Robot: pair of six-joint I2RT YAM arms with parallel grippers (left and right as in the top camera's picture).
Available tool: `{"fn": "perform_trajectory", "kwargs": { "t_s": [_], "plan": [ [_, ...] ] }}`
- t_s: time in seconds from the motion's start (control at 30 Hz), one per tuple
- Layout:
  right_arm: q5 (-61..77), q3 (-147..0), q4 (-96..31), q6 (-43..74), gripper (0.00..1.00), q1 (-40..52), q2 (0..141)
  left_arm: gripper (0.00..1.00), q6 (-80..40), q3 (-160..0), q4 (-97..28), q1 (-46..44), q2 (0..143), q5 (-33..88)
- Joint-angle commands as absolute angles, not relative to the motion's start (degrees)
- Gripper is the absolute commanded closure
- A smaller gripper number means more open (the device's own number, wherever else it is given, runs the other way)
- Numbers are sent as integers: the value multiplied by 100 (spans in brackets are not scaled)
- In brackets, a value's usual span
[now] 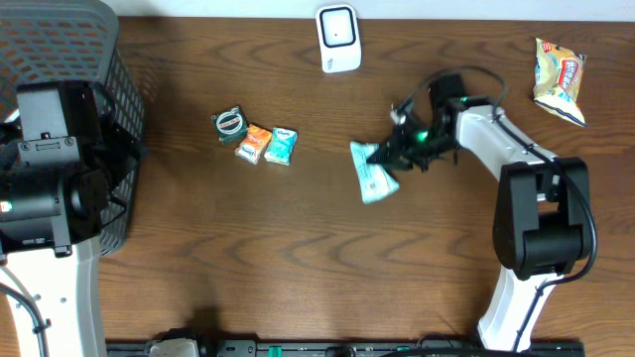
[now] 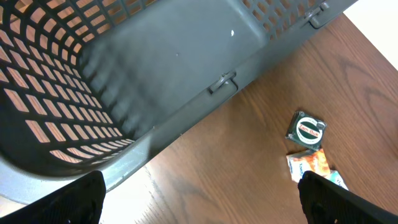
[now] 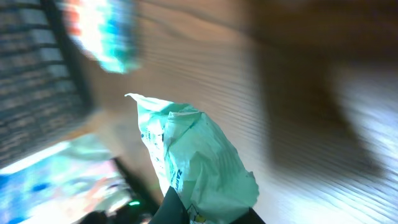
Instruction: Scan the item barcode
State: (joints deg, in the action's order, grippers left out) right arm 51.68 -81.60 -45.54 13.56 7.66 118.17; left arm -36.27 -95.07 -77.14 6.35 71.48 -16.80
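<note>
Teal-green foil marks the item for scanning, a crumpled teal packet point(image 1: 373, 173) just right of the table's centre in the overhead view. The right gripper point(image 1: 394, 154) is closed tight on the packet's upper right edge, so the packet hangs off the fingertips towards 7 o'clock. In the right wrist view the packet point(image 3: 199, 165) rises from between the two dark fingers point(image 3: 176, 205) at the bottom edge, with the pinch on its lower end. That view is blurred, so print and barcode cannot be read, nor whether the packet is clear of the wood. The white scanner point(image 1: 337, 39) stands at the table's 12 o'clock edge, at about 11 o'clock from the packet and well apart from it. The left gripper point(image 2: 199, 208) is spread fully wide and holds nothing, beside the grey basket point(image 2: 155, 81) at 9 o'clock. A square dark box, an orange sachet point(image 1: 257, 144) and a blue sachet point(image 1: 283, 146) lie together left of centre. A yellow snack bag point(image 1: 561, 79) lies at 2 o'clock.
</note>
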Motion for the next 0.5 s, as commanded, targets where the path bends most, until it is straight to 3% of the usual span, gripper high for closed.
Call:
{"fn": "perform_trajectory", "kwargs": {
  "t_s": [0.0, 0.2, 0.47],
  "plan": [
    [6420, -8711, -4453, 1321, 99, 718, 11828, 2, -3719, -9476, -7734, 663, 7153, -1737],
    [5553, -9330, -4451, 1402, 99, 812, 11526, 2, -3717, -9476, -7734, 663, 7153, -1737],
    [3183, -9343, -4436, 2329, 99, 1203, 10608, 2, -3717, -9476, -7734, 663, 7153, -1737]
  ]
}}
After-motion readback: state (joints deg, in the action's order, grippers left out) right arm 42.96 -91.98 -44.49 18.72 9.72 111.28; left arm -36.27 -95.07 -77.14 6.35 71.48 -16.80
